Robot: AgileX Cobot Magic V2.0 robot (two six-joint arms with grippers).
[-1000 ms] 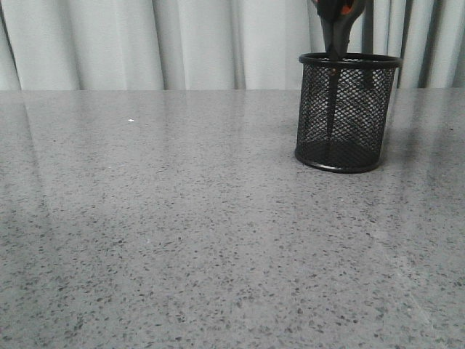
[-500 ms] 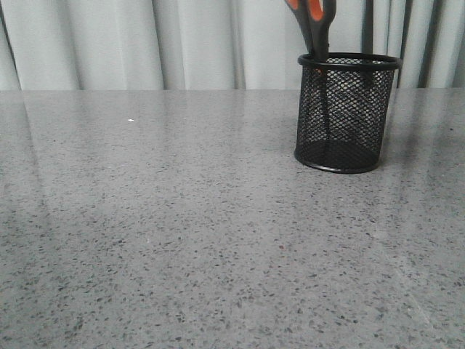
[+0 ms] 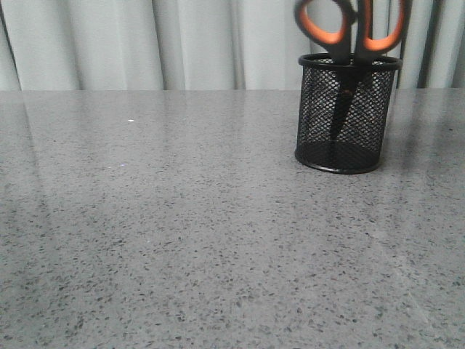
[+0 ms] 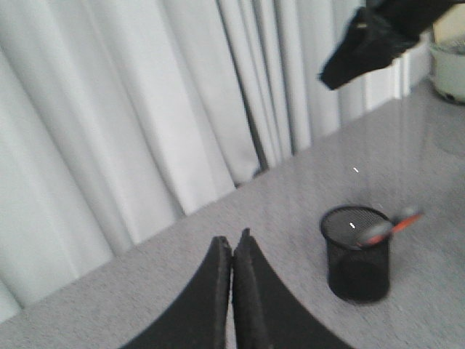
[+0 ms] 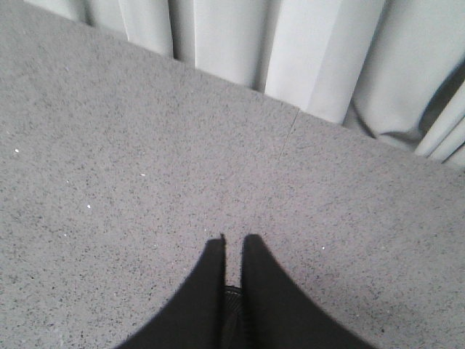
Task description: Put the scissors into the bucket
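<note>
Nearest to me, the grey speckled table [image 3: 182, 240] runs bare toward the curtain. My right gripper [image 5: 232, 243] hangs over that surface with its fingers nearly together, holding nothing. My left gripper [image 4: 232, 243] has its fingers pressed together too, also with nothing between them. Farther back on the right stands the bucket [image 3: 345, 116], upright, with the scissors [image 3: 349, 33] inside it (blades down, orange-lined handles blurred above the rim). The curtain [image 3: 145, 43] hangs behind.

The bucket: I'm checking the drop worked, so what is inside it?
The scissors stand in the bucket, blades down behind the mesh, orange-lined handles above the rim. The blade tips are hard to make out.
</note>
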